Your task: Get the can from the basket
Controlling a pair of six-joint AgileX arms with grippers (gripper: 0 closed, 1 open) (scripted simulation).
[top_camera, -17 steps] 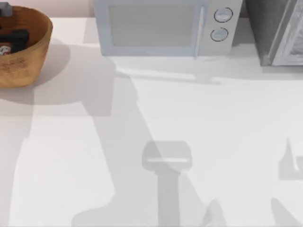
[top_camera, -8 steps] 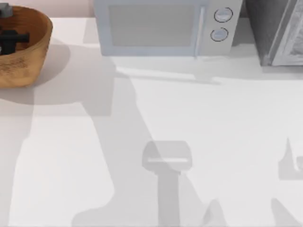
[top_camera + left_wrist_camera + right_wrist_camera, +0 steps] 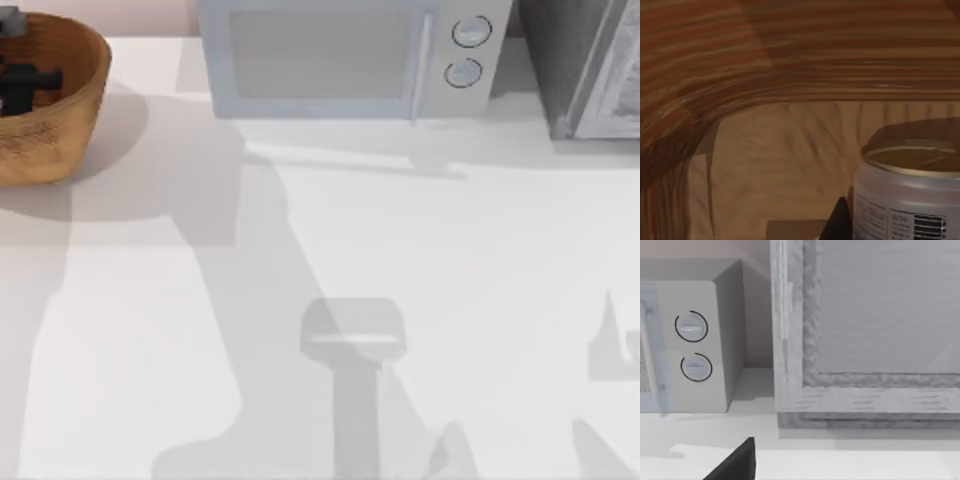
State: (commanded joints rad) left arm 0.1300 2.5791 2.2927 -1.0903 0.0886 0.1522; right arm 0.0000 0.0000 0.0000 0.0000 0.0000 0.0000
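Wicker basket [image 3: 60, 110] at the desk's [image 3: 400, 250] ten o'clock corner encloses the upright can [image 3: 910, 195], beside which the left pincer [image 3: 25, 80] reaches, finger spread indeterminable; right arm parked.

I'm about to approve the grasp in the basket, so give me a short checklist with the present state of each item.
1. Left hand is down inside the basket, at the table's far left: ok.
2. Can stands upright on the basket floor, close to the left hand in the left wrist view: ok.
3. Fingers on both sides of the can: cannot tell; one dark fingertip shows beside it.
4. Left hand open or shut: cannot tell.
5. Basket wall is apart from the can: ok.
6. Right arm parked at the table's right, facing the grey cabinet: ok.
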